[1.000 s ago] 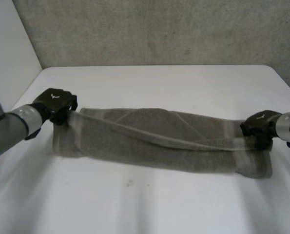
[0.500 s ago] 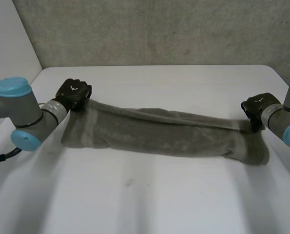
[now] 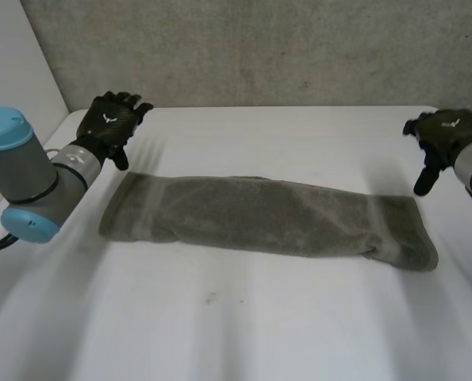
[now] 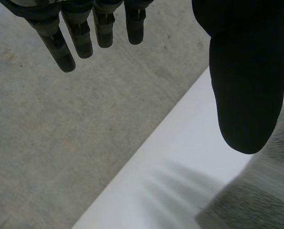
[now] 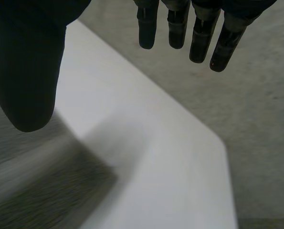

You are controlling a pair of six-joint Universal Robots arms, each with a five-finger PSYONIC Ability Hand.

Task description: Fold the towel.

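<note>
both hands, left hand (image 3: 109,124) and right hand (image 3: 443,133), released the towel (image 3: 267,214), now spread-fingered above its ends.

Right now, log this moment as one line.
towel: long strip lying on table | left hand: open, clear of towel | right hand: open, clear of towel

Probably lab: bare white table (image 3: 299,135), grey concrete wall (image 3: 283,48) behind.

Grey-brown towel (image 3: 267,216), white table (image 3: 243,325), black hands, light-blue arm cap (image 3: 5,129)
</note>
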